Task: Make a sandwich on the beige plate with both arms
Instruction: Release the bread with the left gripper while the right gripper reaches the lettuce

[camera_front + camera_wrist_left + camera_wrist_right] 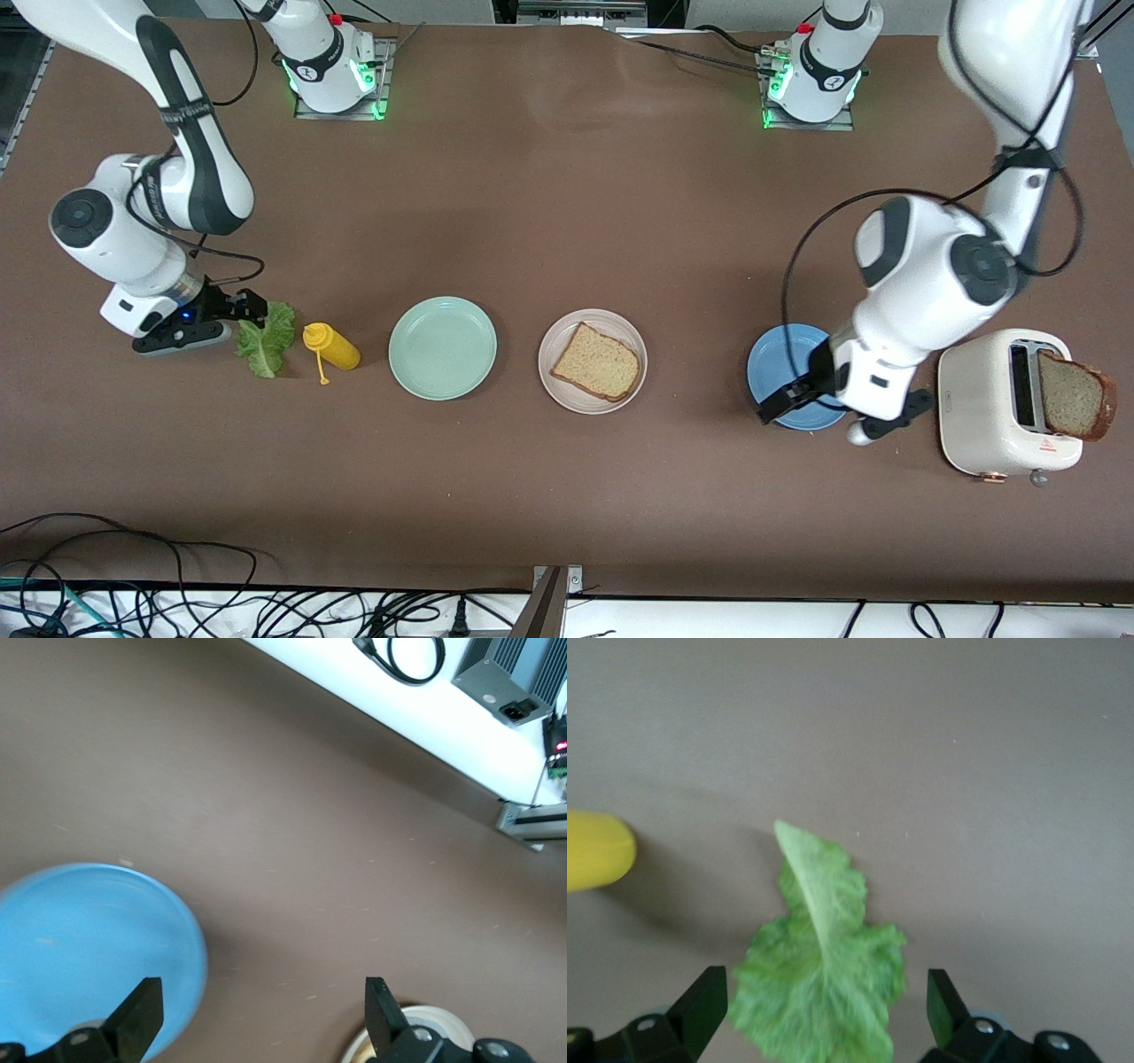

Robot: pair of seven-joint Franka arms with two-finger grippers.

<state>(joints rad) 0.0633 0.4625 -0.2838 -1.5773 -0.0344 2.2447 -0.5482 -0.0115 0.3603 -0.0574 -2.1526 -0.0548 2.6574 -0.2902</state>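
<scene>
Beige plate [592,361] taken as landmark, mid-table. One bread slice [596,361] flat on it.

Toward the right arm's end from the beige plate: mint-green plate [442,347] just beside, then yellow squeeze bottle [332,346] lying on its side, then lettuce leaf [266,339] flat on the table.

Right gripper [251,307] low over the lettuce leaf's end, jaws spread wide, nothing pinched; leaf [822,966] between the fingertips [702,999] in the right wrist view, no contact seen.

Toward the left arm's end from the beige plate: blue plate [784,356], then white toaster [997,403] with second bread slice [1075,395] sticking out of a slot.

Left gripper [811,408] over the blue plate's edge, jaws spread, empty; blue plate [89,948] under one finger [137,1017] in the left wrist view.
</scene>
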